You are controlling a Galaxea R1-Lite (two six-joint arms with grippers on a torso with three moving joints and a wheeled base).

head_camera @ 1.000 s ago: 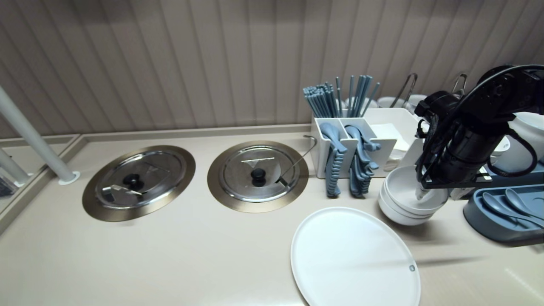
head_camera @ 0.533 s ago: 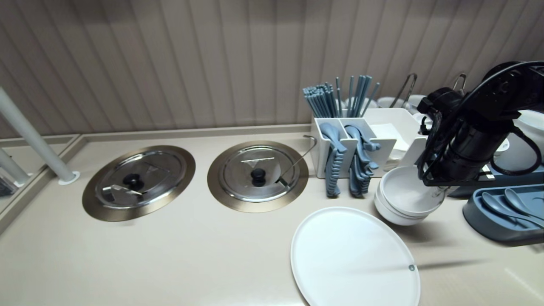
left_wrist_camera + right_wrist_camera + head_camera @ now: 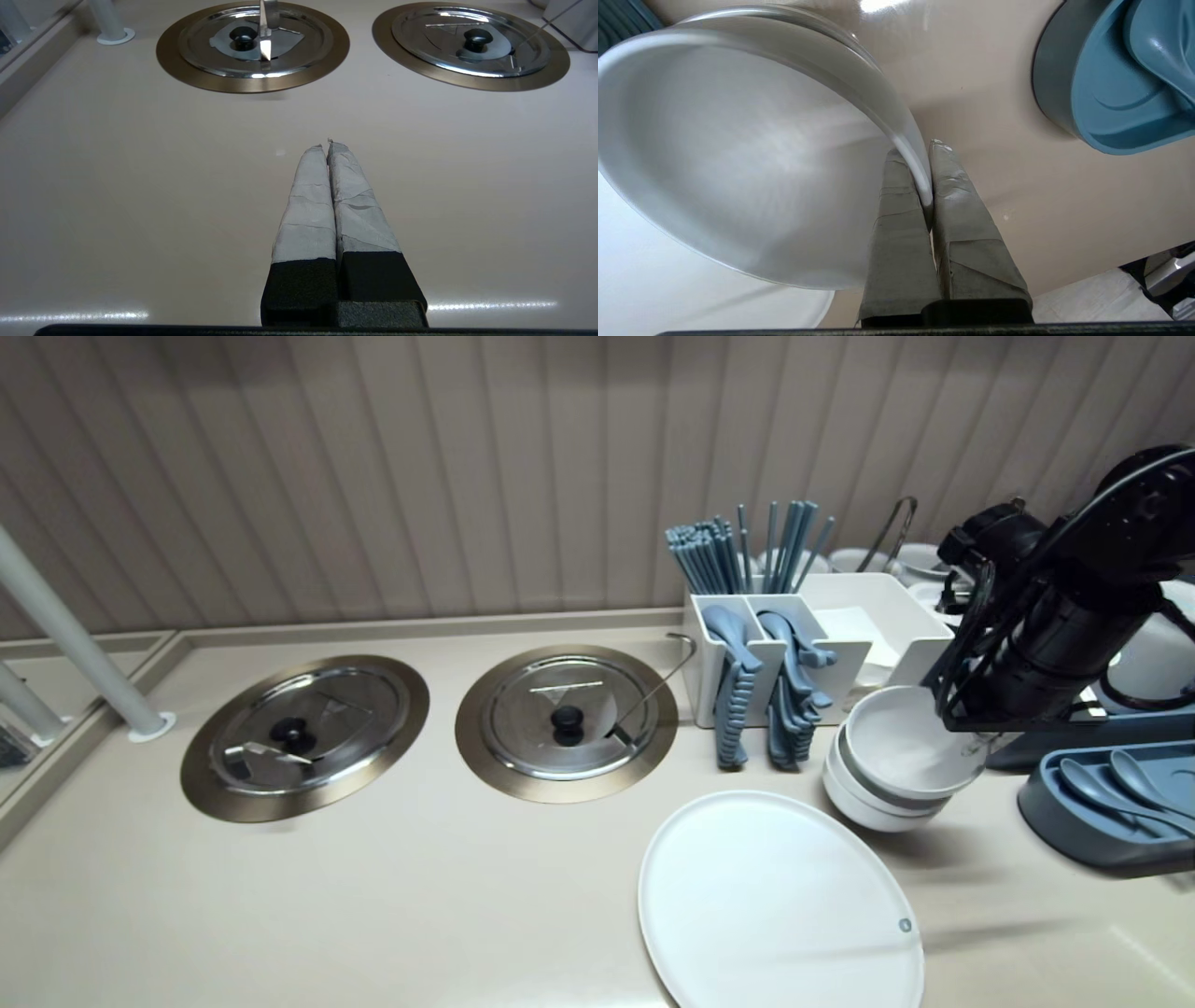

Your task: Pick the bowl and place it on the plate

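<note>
Head high, wrists close; bowl [image 3: 898, 749] shared

Tilted top bowl [image 3: 898, 747] on bowl stack [image 3: 864, 807], plate [image 3: 775, 896] in front, caddy [image 3: 702, 683] behind

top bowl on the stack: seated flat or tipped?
Tipped. The right tool pinches the top bowl by its rim, that side sits higher, and a dark gap shows above the bowls beneath.

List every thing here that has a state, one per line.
bowl stack, upright on the counter.
top bowl, empty, tilted, partly clear of that stack.
right gripper, shut on its rim.
left gripper, shut, empty, over the counter.
left lid, closed.
right lid, closed.
plate, empty, flat.
</note>
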